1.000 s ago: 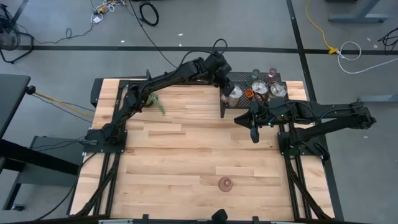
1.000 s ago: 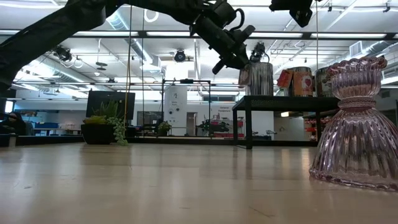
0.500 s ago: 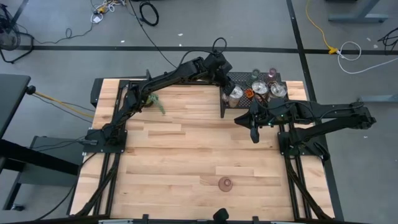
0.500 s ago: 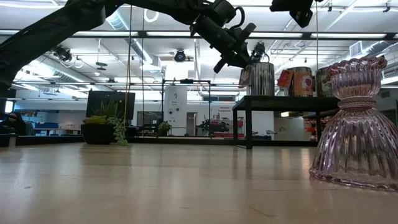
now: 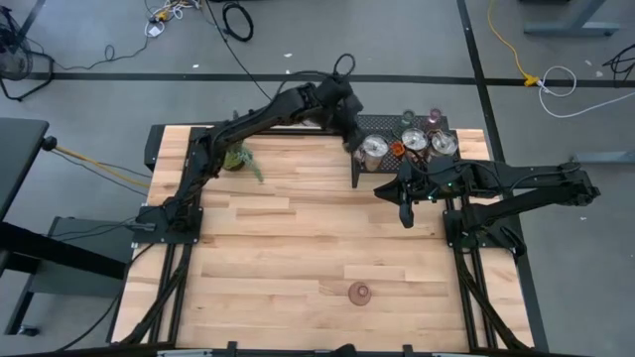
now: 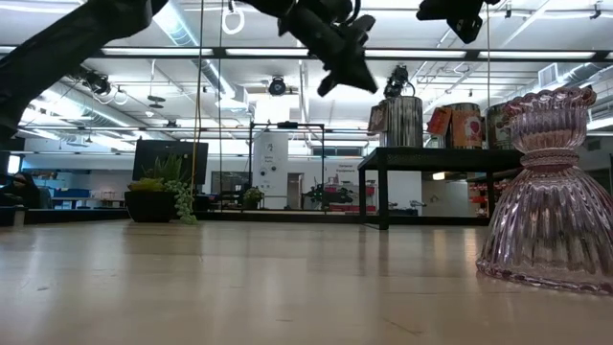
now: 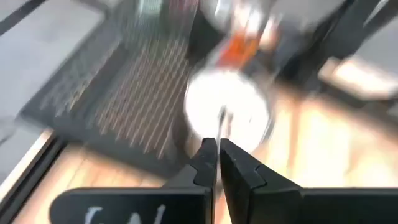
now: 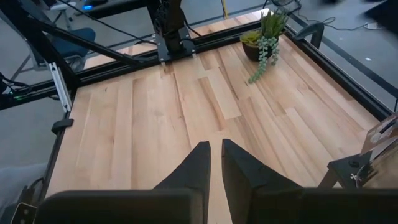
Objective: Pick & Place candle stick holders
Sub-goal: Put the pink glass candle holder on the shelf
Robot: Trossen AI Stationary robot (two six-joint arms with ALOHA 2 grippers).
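Observation:
Three silver tin cans stand upright on a black mesh shelf (image 5: pixel 382 125) at the table's far right, and two small candle stick holders stand behind them. A pink glass holder (image 5: pixel 359 292) (image 6: pixel 551 192) stands on its wide base near the table's front edge. My left gripper (image 5: pixel 353 132) (image 7: pixel 216 155) is shut and hangs above the shelf's left end, short of the nearest silver can (image 7: pixel 227 109). My right gripper (image 5: pixel 405 213) (image 8: pixel 216 155) is slightly open, with nothing in it, in the air in front of the shelf.
A small potted plant (image 5: pixel 238 159) (image 8: pixel 264 37) with trailing stems stands at the table's far left. An orange piece (image 5: pixel 396 150) sits between two silver cans. The wooden table top (image 5: pixel 298 238) lies bare between the shelf and the pink holder.
My left gripper has risen and drawn back from the nearest silver can toward the table's far left, tipping a little, still shut. The cans have kept their places.

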